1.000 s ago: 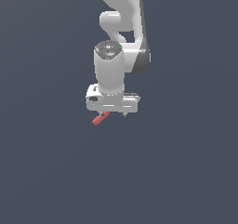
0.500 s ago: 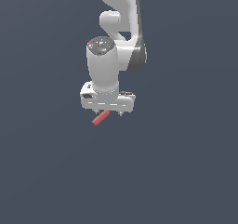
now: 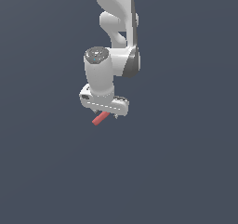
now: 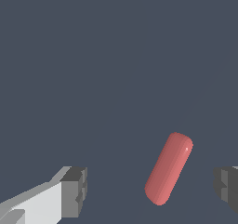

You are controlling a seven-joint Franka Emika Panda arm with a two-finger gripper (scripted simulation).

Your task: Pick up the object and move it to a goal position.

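None of the task looks done: the small red cylindrical peg (image 4: 168, 168) lies loose between the spread fingers of the white two-fingered gripper (image 4: 151, 188), so grasp, lift and transfer remain.

One red cylinder (image 3: 99, 118) (image 4: 168, 168) is counted in both views. One white robot arm (image 3: 116, 37) is seen in the exterior view, and one gripper (image 3: 106, 114) (image 4: 150, 187) is carried on it. Two dark finger pads (image 4: 75, 192) are counted in the wrist view.
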